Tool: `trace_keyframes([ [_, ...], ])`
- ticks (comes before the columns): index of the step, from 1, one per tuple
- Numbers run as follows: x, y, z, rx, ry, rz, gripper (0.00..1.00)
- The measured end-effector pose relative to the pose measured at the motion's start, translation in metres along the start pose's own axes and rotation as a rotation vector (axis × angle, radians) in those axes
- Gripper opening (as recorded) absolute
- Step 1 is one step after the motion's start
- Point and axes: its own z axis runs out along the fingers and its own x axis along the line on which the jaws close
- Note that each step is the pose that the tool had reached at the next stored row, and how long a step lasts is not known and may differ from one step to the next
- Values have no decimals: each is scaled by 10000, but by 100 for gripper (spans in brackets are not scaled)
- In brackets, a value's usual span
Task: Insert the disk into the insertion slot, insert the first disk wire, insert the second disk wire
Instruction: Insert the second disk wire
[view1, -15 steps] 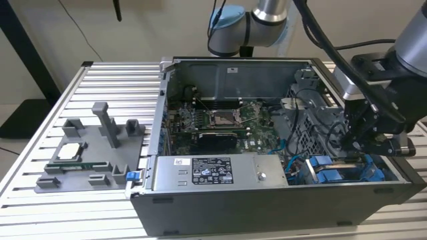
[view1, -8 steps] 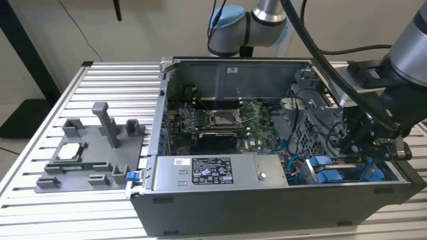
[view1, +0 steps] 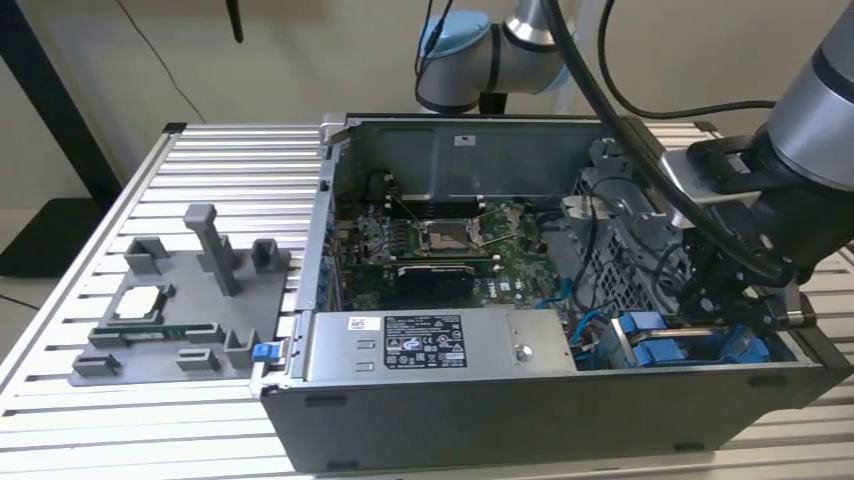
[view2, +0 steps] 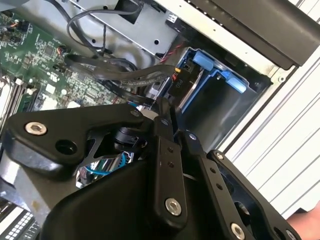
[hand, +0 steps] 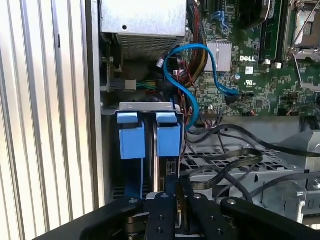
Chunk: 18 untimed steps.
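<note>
The gripper (hand: 177, 197) is hanging low over the insertion slot (hand: 112, 150) with its fingers drawn together, the disk (hand: 167, 137) sitting upright inside that bay beside another blue carrier (hand: 131, 137)

A matt black plastic-and-metal gripper (hand: 176, 200) with bright screw heads was seen above glossy bright blue plastic carrier tabs (hand: 168, 140). A brushed grey sheet-metal computer case (view1: 534, 400) was set on a ribbed, satin aluminium table (view1: 80, 400).
</note>
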Motion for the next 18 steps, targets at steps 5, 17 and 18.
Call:
trace_keyframes([
  [5,6,-1,36,109,-3,-18,0],
  [17,9,-7,59,129,-22,-20,0],
  [18,10,-10,61,129,-22,-20,0],
])
